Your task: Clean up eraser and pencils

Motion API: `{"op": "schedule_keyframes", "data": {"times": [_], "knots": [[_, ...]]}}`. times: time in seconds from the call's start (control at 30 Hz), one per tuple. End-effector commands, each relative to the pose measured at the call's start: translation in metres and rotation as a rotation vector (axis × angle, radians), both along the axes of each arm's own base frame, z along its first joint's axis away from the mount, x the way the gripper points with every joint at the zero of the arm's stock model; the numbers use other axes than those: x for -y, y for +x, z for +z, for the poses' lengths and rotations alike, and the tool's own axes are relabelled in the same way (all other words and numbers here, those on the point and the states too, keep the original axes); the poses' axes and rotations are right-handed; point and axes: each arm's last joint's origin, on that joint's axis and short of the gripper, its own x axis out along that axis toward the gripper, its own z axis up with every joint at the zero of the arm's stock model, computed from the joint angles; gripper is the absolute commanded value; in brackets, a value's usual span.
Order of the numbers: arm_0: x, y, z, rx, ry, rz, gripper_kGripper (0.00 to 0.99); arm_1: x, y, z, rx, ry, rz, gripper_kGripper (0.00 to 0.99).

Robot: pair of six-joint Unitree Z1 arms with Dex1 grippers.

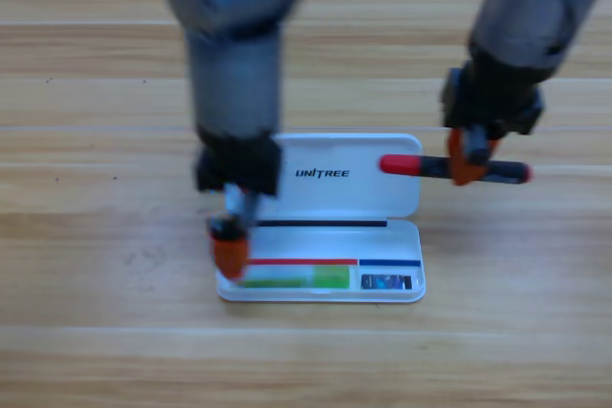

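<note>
The white case [325, 236] lies open in the middle of the table. Inside its front row lie the pale green pencil [292, 280] with a bright green end and, to its right, the small dark eraser [386, 282]. My left gripper [229, 247] points down at the case's left edge, just beside the green pencil's left tip. The red-ended pencil with the black body [421, 167] hangs level above the case's right side, and my right gripper [469, 161] is shut on its middle.
The case's raised lid [373, 155] carries a printed logo and stands behind the tray. Bare wooden table [96, 265] surrounds the case on all sides.
</note>
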Motion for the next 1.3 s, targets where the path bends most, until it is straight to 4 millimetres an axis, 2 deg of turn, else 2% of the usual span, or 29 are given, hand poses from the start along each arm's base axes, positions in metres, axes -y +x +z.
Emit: {"op": "schedule_keyframes", "data": {"times": [0.03,0.17,0.27,0.47,0.63,0.67,0.8,0.83,0.9,0.97,1.03,1.17,1.3], "knots": [[-0.096,0.009,0.063,0.083,-0.039,0.103,0.99,-0.06,0.001,-0.064,-0.097,-0.08,0.064,0.0],[-0.135,0.007,0.078,0.104,-0.045,0.134,0.99,-0.087,0.005,-0.084,-0.09,-0.082,0.082,0.0],[-0.152,0.004,0.081,0.11,-0.043,0.148,0.99,-0.102,0.008,-0.094,-0.085,-0.079,0.086,0.0],[-0.174,-0.007,0.093,0.132,-0.05,0.196,0.99,-0.116,0.01,-0.107,-0.083,-0.083,0.078,0.0],[-0.181,-0.018,0.098,0.142,-0.058,0.204,0.99,-0.119,0.012,-0.117,-0.09,-0.091,0.055,0.0],[-0.182,-0.019,0.098,0.14,-0.058,0.205,0.99,-0.119,0.012,-0.117,-0.09,-0.091,0.049,0.061],[-0.183,-0.022,0.096,0.133,-0.055,0.206,0.99,-0.119,0.012,-0.116,-0.088,-0.092,0.025,0.834],[-0.183,-0.022,0.096,0.133,-0.055,0.206,0.99,-0.119,0.012,-0.115,-0.085,-0.093,0.025,0.911],[-0.183,-0.022,0.096,0.129,-0.055,0.209,0.99,-0.118,0.012,-0.112,-0.08,-0.089,0.025,0.959],[-0.183,-0.022,0.095,0.127,-0.053,0.209,0.99,-0.117,0.011,-0.106,-0.075,-0.082,0.025,0.977],[-0.183,-0.023,0.092,0.12,-0.049,0.211,0.99,-0.113,0.008,-0.088,-0.064,-0.059,0.027,0.985],[-0.183,-0.023,0.092,0.119,-0.051,0.214,0.99,-0.091,-0.012,-0.024,-0.074,0.055,0.04,0.985],[-0.182,-0.021,0.092,0.127,-0.058,0.214,0.99,-0.058,-0.046,0.04,-0.098,0.202,0.069,0.983]]}}
